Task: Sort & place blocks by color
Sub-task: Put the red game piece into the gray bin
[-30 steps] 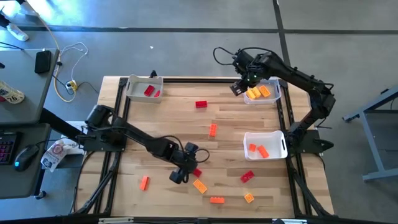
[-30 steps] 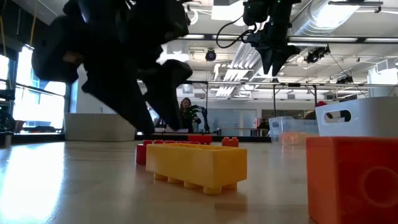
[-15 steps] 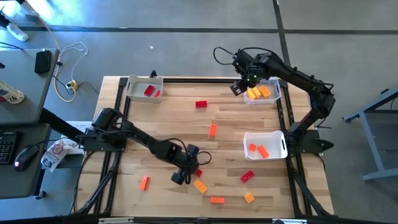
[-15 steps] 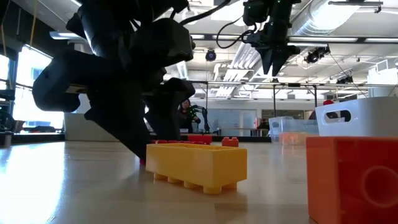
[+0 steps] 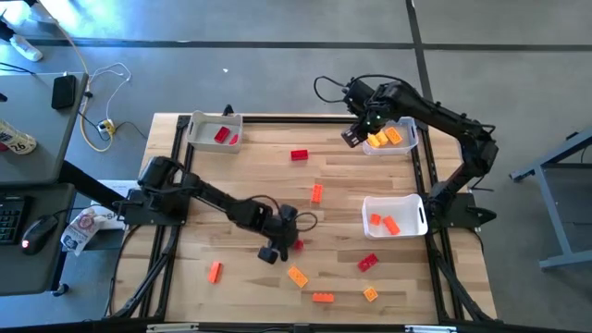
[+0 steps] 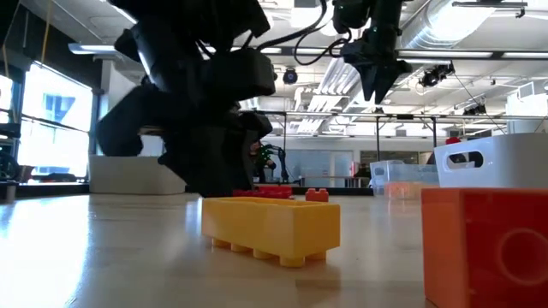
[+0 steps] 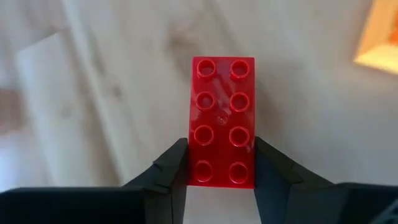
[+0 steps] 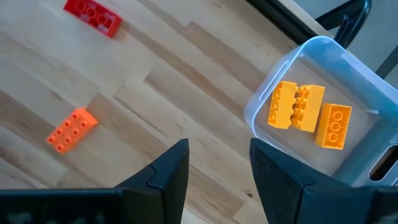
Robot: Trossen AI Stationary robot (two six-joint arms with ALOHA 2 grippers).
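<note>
Left gripper (image 7: 221, 163) clamped on the short end of a red brick (image 7: 222, 121), low over the mid-front surface (image 5: 250, 166). Suggest lifting straight, checking the brick stays square, then carrying to the bin with red bricks (image 5: 196, 139). Right gripper (image 8: 219, 163) hangs empty, part-open, beside the yellow-brick bin (image 8: 311, 50).

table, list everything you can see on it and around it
red bin: 1, white, far left corner, two red blocks inside
yellow bin: 1, clear, far right corner, yellow-orange blocks inside
orange bin: 1, white, right edge, two orange blocks inside
loose red blocks: 3, one far centre, one near right, one in left gripper
loose orange and yellow blocks: 5, mid table and along near edge
desk: left of table, with mouse, cables
left gripper: closed on red block, centre
right gripper: open, empty, beside yellow bin
</note>
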